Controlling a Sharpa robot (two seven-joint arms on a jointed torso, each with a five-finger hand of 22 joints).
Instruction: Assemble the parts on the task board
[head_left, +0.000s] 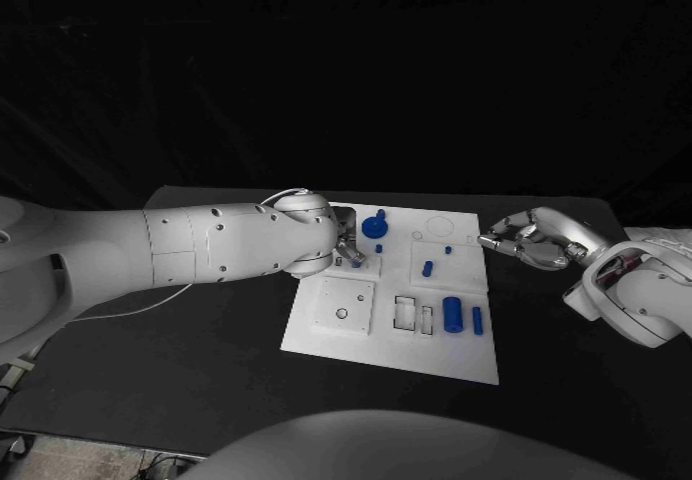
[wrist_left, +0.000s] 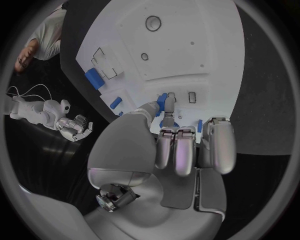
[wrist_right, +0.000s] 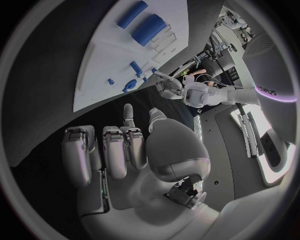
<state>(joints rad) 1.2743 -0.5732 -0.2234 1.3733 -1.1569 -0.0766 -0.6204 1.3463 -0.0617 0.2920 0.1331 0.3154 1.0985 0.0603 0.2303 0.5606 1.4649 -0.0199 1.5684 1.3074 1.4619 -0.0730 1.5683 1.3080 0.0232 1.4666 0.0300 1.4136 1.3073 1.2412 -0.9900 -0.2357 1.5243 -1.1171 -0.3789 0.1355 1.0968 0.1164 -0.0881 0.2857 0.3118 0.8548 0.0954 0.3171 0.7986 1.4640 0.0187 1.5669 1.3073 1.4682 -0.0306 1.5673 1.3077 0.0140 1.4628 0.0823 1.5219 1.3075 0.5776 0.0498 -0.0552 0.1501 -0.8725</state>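
the left hand (wrist_left: 178, 150) pinches a small blue part (wrist_left: 164, 104) between its thumb and a fingertip, the other fingers lying curled together beside it. the part hangs just over the task board (head_left: 346, 330), near the board's far left corner, beside the blue knob (head_left: 375, 225). to seat it well, i judge the hand should keep the part upright, line it over its socket and press straight down without twisting. whether it already touches the board i cannot tell. the right hand (head_left: 522, 240) hovers off the board's right edge, fingers loosely curled, holding nothing. a blue cylinder (head_left: 453, 313) lies nearer on the board.
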